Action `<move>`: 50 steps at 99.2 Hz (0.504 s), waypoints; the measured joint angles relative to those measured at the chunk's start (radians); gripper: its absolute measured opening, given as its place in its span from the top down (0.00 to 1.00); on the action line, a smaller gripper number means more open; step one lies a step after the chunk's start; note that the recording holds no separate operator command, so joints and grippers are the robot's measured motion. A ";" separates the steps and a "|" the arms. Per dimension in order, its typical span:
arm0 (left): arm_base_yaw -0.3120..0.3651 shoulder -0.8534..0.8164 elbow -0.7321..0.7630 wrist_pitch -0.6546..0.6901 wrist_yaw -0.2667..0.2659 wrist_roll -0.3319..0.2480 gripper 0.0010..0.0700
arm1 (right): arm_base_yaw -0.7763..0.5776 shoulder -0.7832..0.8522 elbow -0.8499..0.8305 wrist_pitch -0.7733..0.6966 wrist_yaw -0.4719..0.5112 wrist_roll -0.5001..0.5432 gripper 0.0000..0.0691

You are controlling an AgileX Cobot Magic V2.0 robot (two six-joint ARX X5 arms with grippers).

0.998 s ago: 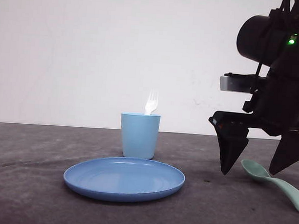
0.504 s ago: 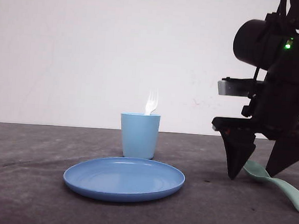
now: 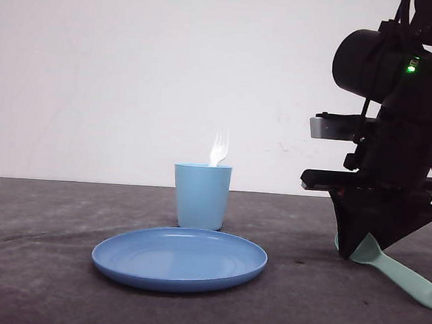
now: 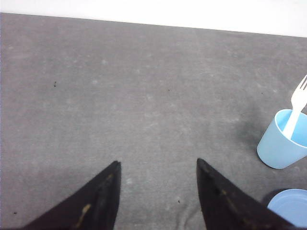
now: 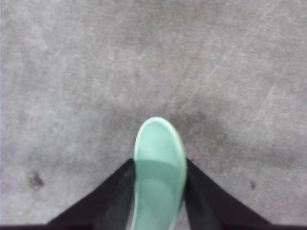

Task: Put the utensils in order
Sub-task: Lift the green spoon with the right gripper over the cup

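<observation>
Whereas a second ago its fingers straddled the spoon (image 3: 397, 272) spread apart, the right claw (image 3: 364, 250) now stands pressed against the bowl end, lower right of the front frame; the handle trails on the tabletop (image 3: 38, 268). Grasp judged made, lift pending. Fork (image 3: 218, 148): upright in the cup (image 3: 201, 196), centre frame, behind the plate (image 3: 179, 258). Left claw (image 4: 158, 165): spread, holding nothing, above bare tabletop.
</observation>
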 joint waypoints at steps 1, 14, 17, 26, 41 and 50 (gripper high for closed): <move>0.000 0.000 0.000 0.000 0.000 0.000 0.58 | 0.000 0.000 0.000 0.000 0.000 0.000 0.76; 0.000 0.000 0.000 0.000 0.000 0.000 0.58 | 0.000 0.000 0.000 0.001 -0.002 0.000 0.88; 0.000 0.000 0.000 0.000 0.000 0.000 0.58 | 0.000 0.000 0.001 0.000 -0.001 0.000 0.89; 0.000 0.000 0.000 0.000 0.000 0.000 0.58 | 0.000 0.000 0.002 -0.001 -0.001 0.000 0.90; 0.000 0.000 0.000 0.000 0.000 0.000 0.58 | 0.000 -0.006 0.007 -0.008 -0.001 0.000 0.91; 0.000 0.000 0.000 0.000 0.000 0.000 0.58 | 0.000 -0.032 0.016 -0.015 -0.001 0.000 0.91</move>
